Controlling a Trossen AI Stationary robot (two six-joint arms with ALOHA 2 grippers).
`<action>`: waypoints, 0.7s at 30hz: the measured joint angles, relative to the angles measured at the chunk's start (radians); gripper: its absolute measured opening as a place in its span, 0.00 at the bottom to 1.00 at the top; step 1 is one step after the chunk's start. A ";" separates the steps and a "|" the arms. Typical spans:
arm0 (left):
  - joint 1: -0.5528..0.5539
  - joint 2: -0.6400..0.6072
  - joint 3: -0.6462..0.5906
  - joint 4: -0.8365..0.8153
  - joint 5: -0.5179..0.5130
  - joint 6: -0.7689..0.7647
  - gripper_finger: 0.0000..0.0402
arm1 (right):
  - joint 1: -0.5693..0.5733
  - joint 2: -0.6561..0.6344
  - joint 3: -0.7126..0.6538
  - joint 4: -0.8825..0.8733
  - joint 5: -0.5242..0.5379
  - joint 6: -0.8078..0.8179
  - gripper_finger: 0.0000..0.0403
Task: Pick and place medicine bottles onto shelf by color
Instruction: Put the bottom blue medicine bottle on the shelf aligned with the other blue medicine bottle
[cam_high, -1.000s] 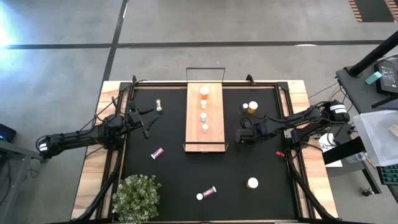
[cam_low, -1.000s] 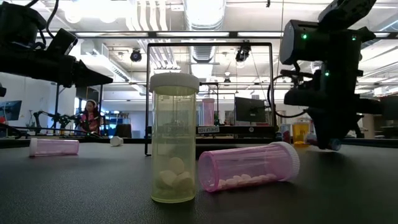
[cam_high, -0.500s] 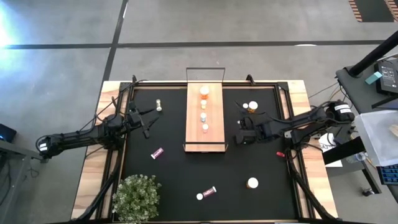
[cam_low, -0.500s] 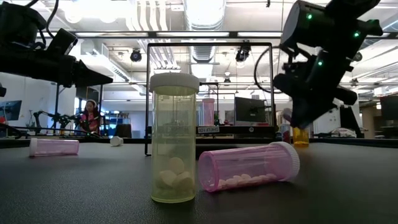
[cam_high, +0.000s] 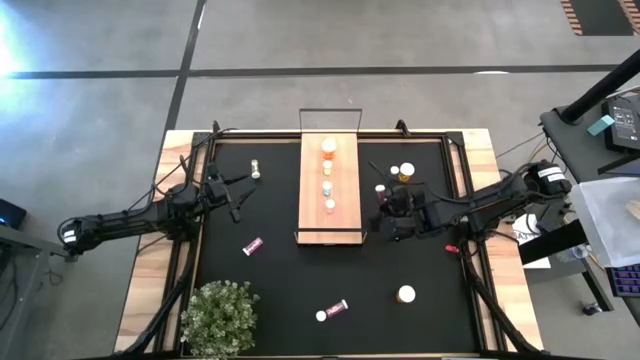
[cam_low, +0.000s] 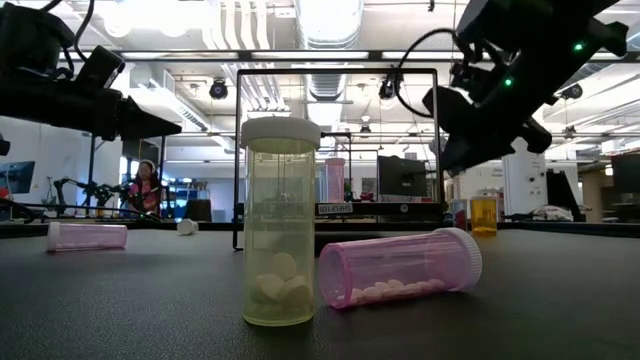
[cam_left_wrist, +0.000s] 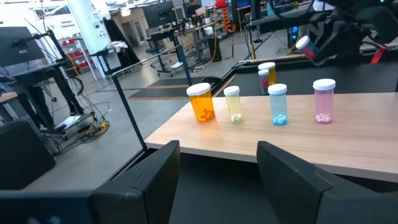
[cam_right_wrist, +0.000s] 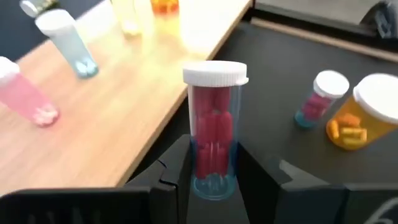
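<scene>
My right gripper (cam_high: 384, 207) hangs just right of the shelf (cam_high: 329, 228), shut on a clear medicine bottle (cam_right_wrist: 214, 121) with red capsules and a white cap (cam_high: 380, 188). Four bottles stand on the shelf board: amber (cam_left_wrist: 202, 104), pale yellow (cam_left_wrist: 234, 106), blue (cam_left_wrist: 278, 107), pink (cam_left_wrist: 323, 102). A small pinkish bottle (cam_right_wrist: 318, 99) and an amber one (cam_right_wrist: 357, 121) stand on the mat behind the gripper. My left gripper (cam_high: 236, 192) waits open, left of the shelf, with nothing between its fingers. My right gripper pinches the bottle's lower end (cam_right_wrist: 214, 168) between its two fingers (cam_right_wrist: 177, 165). The fingers come from the table's right and slant down toward the shelf. The bottle sticks out beyond them, along the fingers, cap end leading. It is lifted clear of the mat.
On the mat, near the front, lie a pink bottle (cam_low: 400, 268) and another pink one (cam_low: 87, 236); a pale yellow bottle (cam_low: 280, 225) and a white-capped one (cam_high: 406, 294) stand. A small bottle (cam_high: 256, 170) lies far left. A plant (cam_high: 220, 318) sits front left, a red bit (cam_high: 450, 247) right.
My right gripper has risen and moved toward the shelf. It has tipped from pointing down to slanting, and stays shut. The bottle in it has swung out so that its cap now shows ahead of the fingers, clear of the mat.
</scene>
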 joint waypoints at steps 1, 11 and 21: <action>0.000 0.000 0.000 0.000 0.000 0.000 0.49 | 0.008 0.000 0.000 0.001 0.016 0.001 0.24; 0.000 0.000 0.000 0.000 0.000 0.000 0.49 | 0.090 0.003 0.000 0.021 0.220 0.029 0.24; 0.000 0.000 0.000 0.000 0.000 0.000 0.49 | 0.129 0.003 -0.001 0.084 0.298 -0.014 0.24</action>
